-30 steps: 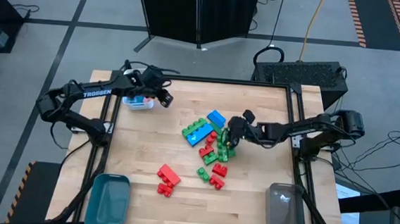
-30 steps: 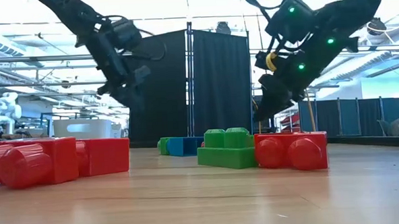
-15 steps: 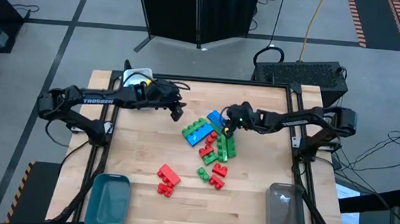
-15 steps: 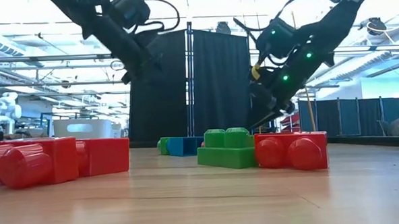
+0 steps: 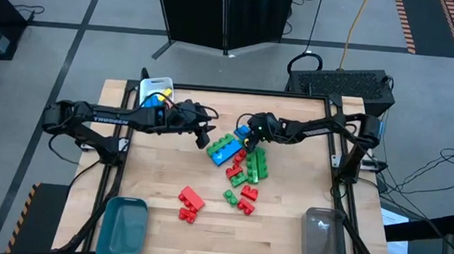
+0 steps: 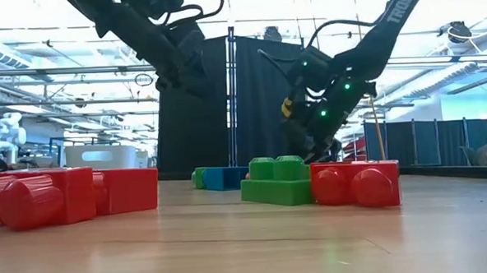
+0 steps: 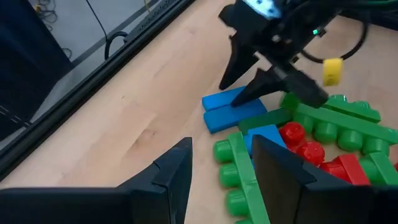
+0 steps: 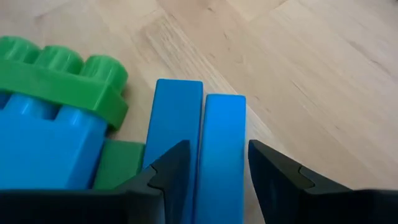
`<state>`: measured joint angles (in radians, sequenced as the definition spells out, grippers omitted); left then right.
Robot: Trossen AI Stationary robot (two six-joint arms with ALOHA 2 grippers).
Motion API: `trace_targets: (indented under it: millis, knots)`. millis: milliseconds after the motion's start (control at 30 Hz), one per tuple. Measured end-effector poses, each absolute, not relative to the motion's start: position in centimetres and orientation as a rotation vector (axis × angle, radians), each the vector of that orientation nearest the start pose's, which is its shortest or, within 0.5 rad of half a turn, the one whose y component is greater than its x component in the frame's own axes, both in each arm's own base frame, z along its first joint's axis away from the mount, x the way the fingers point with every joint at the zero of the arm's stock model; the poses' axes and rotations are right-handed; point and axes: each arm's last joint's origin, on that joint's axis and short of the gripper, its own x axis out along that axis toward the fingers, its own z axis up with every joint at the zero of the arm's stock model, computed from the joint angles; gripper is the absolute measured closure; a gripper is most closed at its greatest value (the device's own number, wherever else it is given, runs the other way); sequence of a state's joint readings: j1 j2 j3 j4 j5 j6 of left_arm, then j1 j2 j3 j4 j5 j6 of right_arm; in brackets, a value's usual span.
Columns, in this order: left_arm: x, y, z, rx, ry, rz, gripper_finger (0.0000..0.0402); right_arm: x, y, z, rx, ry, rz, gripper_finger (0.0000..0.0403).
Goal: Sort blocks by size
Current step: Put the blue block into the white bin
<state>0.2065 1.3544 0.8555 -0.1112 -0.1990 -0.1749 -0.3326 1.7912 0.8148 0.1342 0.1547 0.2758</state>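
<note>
I have the right end effector (image 5: 248,134) poised over the blue brick (image 8: 202,143) at the pile's far edge, fingers apart and straddling it, nothing gripped, lined up for a pick. The left end effector (image 5: 204,134) hovers released just beside the blocks (image 5: 240,164) mid-counter (image 5: 160,170).

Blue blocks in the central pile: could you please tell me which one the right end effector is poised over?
The small blue block at the pile's far edge. The right end effector straddles it with open fingers, whereas the longer blue block lies nearer the left end effector.
</note>
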Motion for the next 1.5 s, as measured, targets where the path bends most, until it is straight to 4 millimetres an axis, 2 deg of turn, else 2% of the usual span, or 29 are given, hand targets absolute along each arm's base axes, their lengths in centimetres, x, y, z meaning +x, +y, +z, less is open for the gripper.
trace_targets:
  millis: [300, 700, 967, 1067, 1167, 1267, 1500]
  knots:
    - [28.0, 5.7, 24.2, -0.142, 0.577, 0.473, 0.0246, 30.4, -11.9, 11.5, 0.306, 0.830, -0.664, 0.0252]
    - [28.4, 5.8, 24.8, -0.144, 0.495, 0.483, 0.0246, 29.5, -12.4, 12.7, 0.268, 0.845, -0.699, 0.0252]
    - [28.4, 5.8, 24.8, -0.144, 0.495, 0.483, 0.0246, 28.7, -13.5, 12.8, 0.262, 0.859, -0.759, 0.0252]
    - [28.4, 5.8, 24.8, -0.144, 0.499, 0.483, 0.0246, 28.9, -13.1, 12.8, 0.286, 0.865, -0.728, 0.0252]
    - [28.4, 5.8, 24.8, -0.143, 0.501, 0.483, 0.0246, 29.5, -11.5, 12.8, 0.310, 0.874, -0.640, 0.0252]
    - [28.4, 5.8, 24.8, -0.143, 0.501, 0.483, 0.0246, 29.8, -10.4, 13.0, 0.279, 0.878, -0.627, 0.0252]
    - [28.4, 5.8, 24.8, -0.143, 0.499, 0.482, 0.0246, 29.3, -10.8, 14.0, 0.201, 0.849, -0.752, 0.0252]
